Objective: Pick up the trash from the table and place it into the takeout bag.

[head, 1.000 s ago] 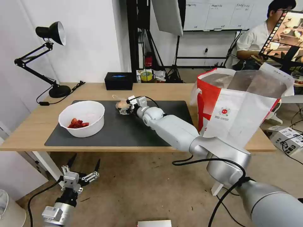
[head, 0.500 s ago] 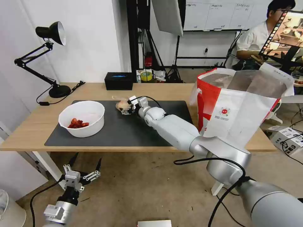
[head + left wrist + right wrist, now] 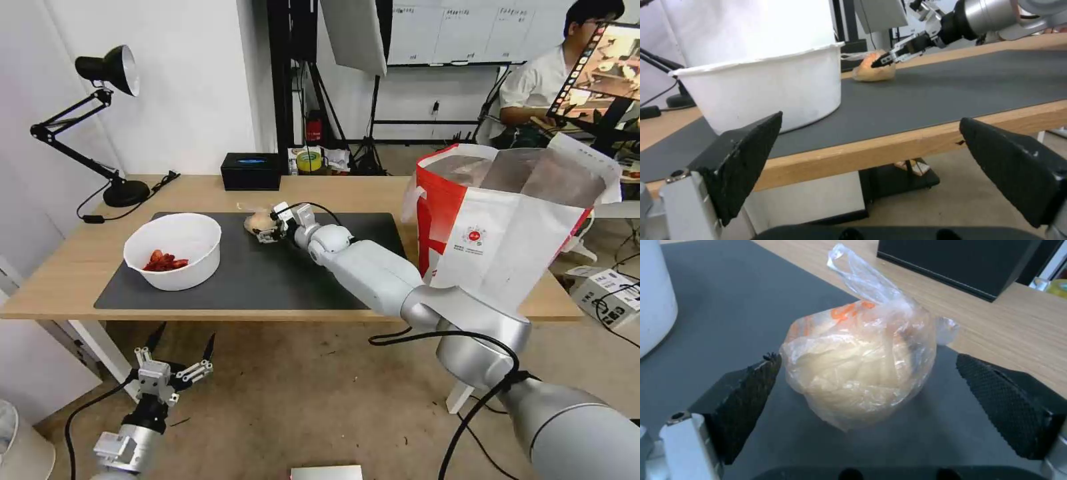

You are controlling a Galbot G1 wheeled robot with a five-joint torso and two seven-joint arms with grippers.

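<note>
A small clear bag with a beige lump (image 3: 256, 221) lies on the dark mat (image 3: 267, 280) of the table (image 3: 73, 267), near the mat's far edge. My right gripper (image 3: 265, 227) is open around it; in the right wrist view the bag (image 3: 862, 366) sits between the two black pads (image 3: 746, 396), with small gaps on both sides. The white bowl with red scraps (image 3: 175, 250) stands on the mat's left part. The takeout bag (image 3: 507, 227) stands open at the table's right end. My left gripper (image 3: 175, 360) hangs open below the table's front edge.
A black tissue box (image 3: 251, 171) sits at the table's back edge, just behind the small bag. A black desk lamp (image 3: 107, 133) stands at the back left corner. The mat between bowl and takeout bag holds only the small bag, with my right arm reaching over it.
My right gripper has edged slightly to the right around the small bag. The left gripper has drifted a little to the right below the table.
</note>
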